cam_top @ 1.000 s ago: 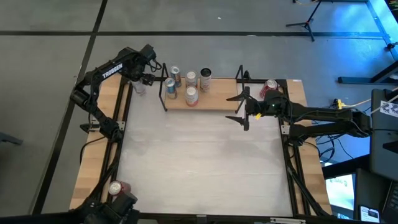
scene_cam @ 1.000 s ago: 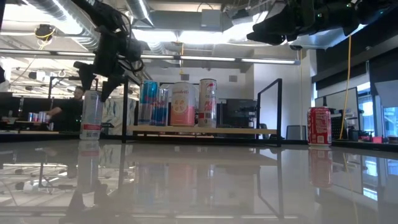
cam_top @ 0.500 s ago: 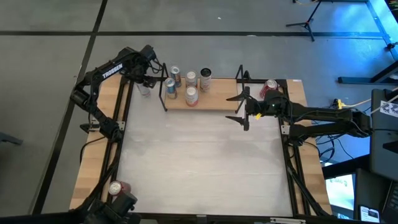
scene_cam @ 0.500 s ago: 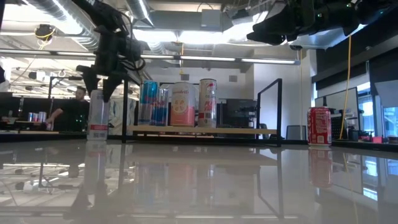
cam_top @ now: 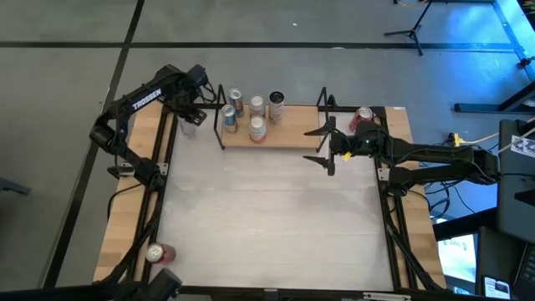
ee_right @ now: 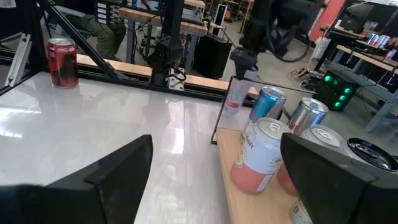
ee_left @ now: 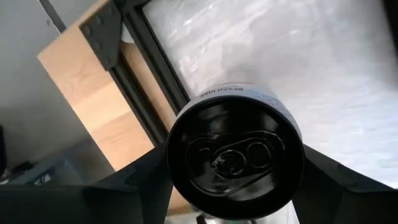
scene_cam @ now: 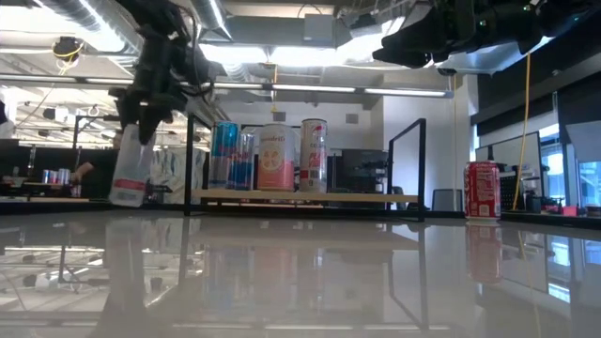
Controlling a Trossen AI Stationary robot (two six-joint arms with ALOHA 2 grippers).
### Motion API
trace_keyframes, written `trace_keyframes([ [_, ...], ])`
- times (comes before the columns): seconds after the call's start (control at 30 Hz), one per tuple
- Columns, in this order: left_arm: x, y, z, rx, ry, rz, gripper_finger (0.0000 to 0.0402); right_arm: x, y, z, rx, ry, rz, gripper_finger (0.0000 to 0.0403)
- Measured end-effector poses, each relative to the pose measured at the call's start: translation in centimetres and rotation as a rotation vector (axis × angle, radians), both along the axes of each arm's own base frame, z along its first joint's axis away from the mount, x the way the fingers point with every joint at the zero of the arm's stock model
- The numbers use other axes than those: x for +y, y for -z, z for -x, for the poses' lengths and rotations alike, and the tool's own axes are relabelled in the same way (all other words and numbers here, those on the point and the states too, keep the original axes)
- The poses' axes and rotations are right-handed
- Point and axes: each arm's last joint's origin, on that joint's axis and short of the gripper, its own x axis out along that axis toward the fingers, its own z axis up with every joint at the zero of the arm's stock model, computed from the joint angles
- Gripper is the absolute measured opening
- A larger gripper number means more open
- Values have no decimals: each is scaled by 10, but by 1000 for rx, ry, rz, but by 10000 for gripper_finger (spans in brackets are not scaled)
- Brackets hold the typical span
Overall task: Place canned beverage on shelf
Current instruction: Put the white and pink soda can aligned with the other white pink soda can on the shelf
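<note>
The left end effector [cam_top: 191,113] is at about 10 o'clock on the worktop [cam_top: 276,217] in the high view, just outside the left end of the shelf [cam_top: 292,135]. Its two fingers are closed against the sides of one white can [scene_cam: 130,167], which the low view shows tilted and lifted clear of the worktop; the left wrist view shows the dark can top between both fingers [ee_left: 140,180]. The shelf lies along the far edge, from about 11 to 1 o'clock, with upright black end loops. Five cans [cam_top: 257,106] stand on its left half: two blue-and-silver, one pink-and-white with another can behind it, and one tall pale can with a dark top. The right half of the board is bare. The right end effector [cam_top: 321,144] hangs above the right end of the shelf at about 1 o'clock, fingers spread wide, holding nothing. Two red cans are off the shelf: one red can [cam_top: 363,117] stands at about 2 o'clock beside the right arm, and a second red can [cam_top: 155,252] is at about 8 o'clock near the front left corner.
</note>
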Motion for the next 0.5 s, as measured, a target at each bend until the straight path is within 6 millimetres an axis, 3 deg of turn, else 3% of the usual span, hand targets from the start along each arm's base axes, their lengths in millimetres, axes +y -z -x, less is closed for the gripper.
trace_keyframes([
  [0.13,-17,-13,-4,-49,52,-4,239,0,0,0,0,0,0,349],
  [0.3,-56,-29,-17,-147,135,34,239,0,0,0,0,0,0,349],
  [0.5,-103,-39,-27,-94,194,65,240,0,0,0,-2,0,3,349],
])
